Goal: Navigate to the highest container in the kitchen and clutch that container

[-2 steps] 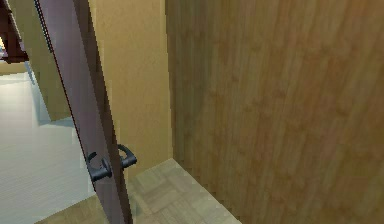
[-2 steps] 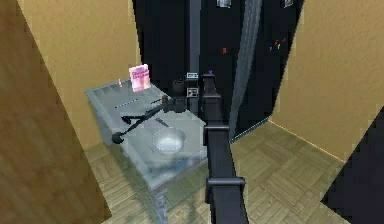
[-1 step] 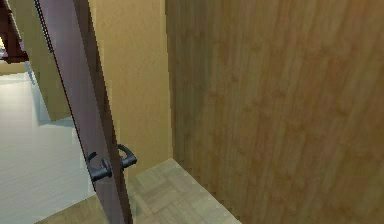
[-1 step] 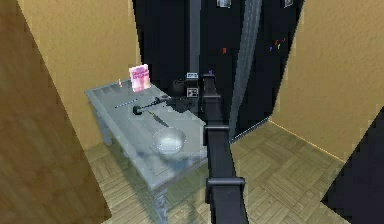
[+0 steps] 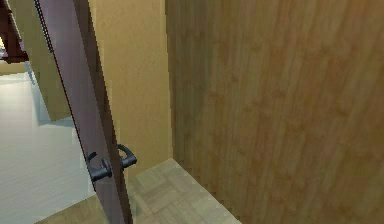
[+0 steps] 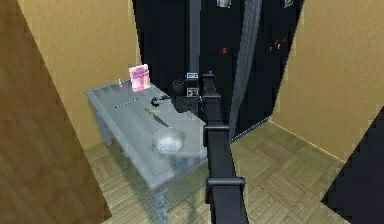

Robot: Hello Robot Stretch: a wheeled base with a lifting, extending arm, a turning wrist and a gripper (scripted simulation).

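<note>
The robot stands close against a door [image 5: 85, 90] seen edge-on, its handle [image 5: 110, 165] low in the forward view. A wooden wall [image 5: 290, 100] closes off the right, and a strip of pale floor [image 5: 35, 140] lies past the door on the left. To the side, the arm [image 6: 220, 150] reaches over a grey table [image 6: 125, 125], and the gripper [image 6: 172, 97] is above the table's far edge, in front of a dark cabinet [image 6: 165, 40]. A pink box [image 6: 139, 78] stands at the table's far corner and a bowl [image 6: 167, 143] sits near its front edge, just beside the arm. I cannot tell how the gripper is set, nor whether it has hold of anything, since small things lie on the table right behind it. Where the container stands I cannot tell; this looks like no kitchen, so the search likely lies beyond the door. The main risk is turning or driving with the arm out: it could sweep the bowl off the front edge, knock the box, or strike the cabinet. Driving straight ahead could jam the base against the door edge or the wooden wall. Taking the bowl for the wanted container would be another mistake.
</note>
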